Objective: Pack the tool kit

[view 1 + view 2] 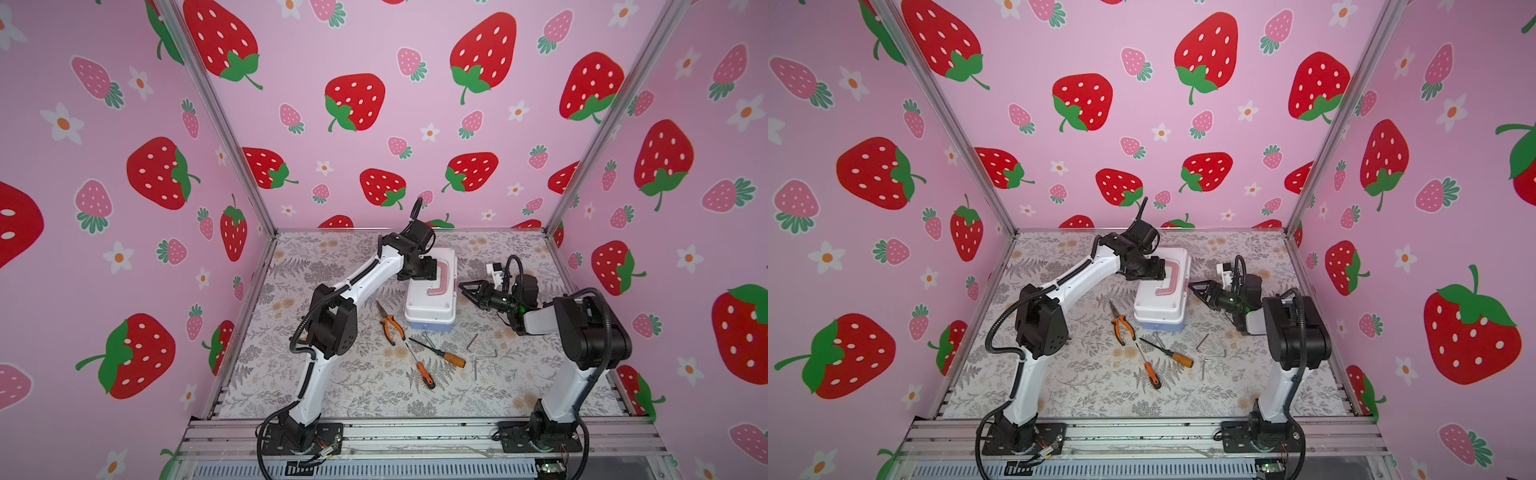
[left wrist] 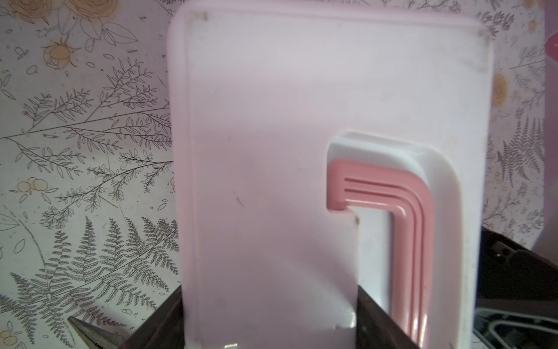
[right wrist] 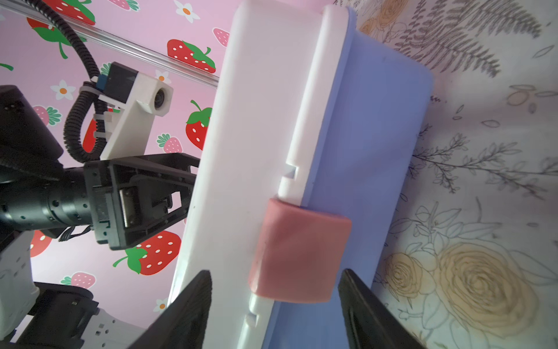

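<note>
The tool kit (image 1: 430,309) (image 1: 1160,309) stands closed in the middle of the table, white lid over a blue base, with its pink handle (image 1: 445,282) (image 2: 416,211) lying flat. My left gripper (image 1: 432,272) (image 1: 1160,270) (image 2: 269,290) reaches over the kit from the left. It is shut on the white lid (image 2: 271,121), one finger at the outer edge and one in the handle recess. My right gripper (image 1: 464,291) (image 1: 1196,293) (image 3: 276,271) is at the kit's right side. It is open, with the pink latch (image 3: 299,253) between its fingers and a gap on each side.
Loose tools lie on the floral table in front of the kit: orange-handled pliers (image 1: 390,324), two orange-handled screwdrivers (image 1: 440,354) (image 1: 422,368) and hex keys (image 1: 473,345). The pliers' tip (image 2: 90,335) shows in the left wrist view. Pink strawberry walls enclose three sides.
</note>
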`<state>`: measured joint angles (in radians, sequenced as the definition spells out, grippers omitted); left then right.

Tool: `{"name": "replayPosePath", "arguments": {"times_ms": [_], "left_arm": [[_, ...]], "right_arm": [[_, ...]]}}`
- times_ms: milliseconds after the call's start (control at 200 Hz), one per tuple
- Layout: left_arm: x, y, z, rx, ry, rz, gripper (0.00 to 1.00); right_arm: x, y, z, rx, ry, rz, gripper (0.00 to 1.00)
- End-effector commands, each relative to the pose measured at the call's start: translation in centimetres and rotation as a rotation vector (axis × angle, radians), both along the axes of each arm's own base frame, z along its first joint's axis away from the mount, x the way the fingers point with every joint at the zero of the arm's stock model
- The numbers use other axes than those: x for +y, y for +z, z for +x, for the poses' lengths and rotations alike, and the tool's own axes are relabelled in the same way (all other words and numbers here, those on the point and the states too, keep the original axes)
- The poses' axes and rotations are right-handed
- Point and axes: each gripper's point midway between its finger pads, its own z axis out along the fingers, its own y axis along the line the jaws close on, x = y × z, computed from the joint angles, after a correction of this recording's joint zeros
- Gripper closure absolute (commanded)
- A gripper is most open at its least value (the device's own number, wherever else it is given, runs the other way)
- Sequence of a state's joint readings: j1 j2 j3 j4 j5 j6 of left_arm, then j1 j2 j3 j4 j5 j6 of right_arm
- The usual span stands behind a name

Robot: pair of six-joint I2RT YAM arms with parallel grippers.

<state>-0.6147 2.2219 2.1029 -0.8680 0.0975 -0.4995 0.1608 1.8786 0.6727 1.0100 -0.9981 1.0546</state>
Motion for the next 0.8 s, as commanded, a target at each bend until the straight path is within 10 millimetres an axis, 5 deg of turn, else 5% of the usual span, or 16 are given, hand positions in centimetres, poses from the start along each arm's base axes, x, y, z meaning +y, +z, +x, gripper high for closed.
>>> {"name": "replayPosePath", "arguments": {"times_ms": [0,280,510,795], "left_arm": [[-1.0,0.7,-1.0,0.040,-0.012,-0.077,0.30],[-1.2,0.3,-1.1,0.051,-0.019,-0.088,0.30],[-1.4,0.2,-1.1,0.056,-0.020,-0.097,0.30],[-0.6,0.4,-1.0,0.037,-0.011,-0.054,0.30]], "right_arm": [[1.1,1.0,0.4,-0.016,0.033,0.059,0.30],[2.7,1.6,0.5,0.009,0.074,0.182,0.32],[2.7,2.5,0.4,0.019,0.067,0.257,0.51],[1.9,0.1,1.7,0.001,-0.019,-0.023,0.70]]}}
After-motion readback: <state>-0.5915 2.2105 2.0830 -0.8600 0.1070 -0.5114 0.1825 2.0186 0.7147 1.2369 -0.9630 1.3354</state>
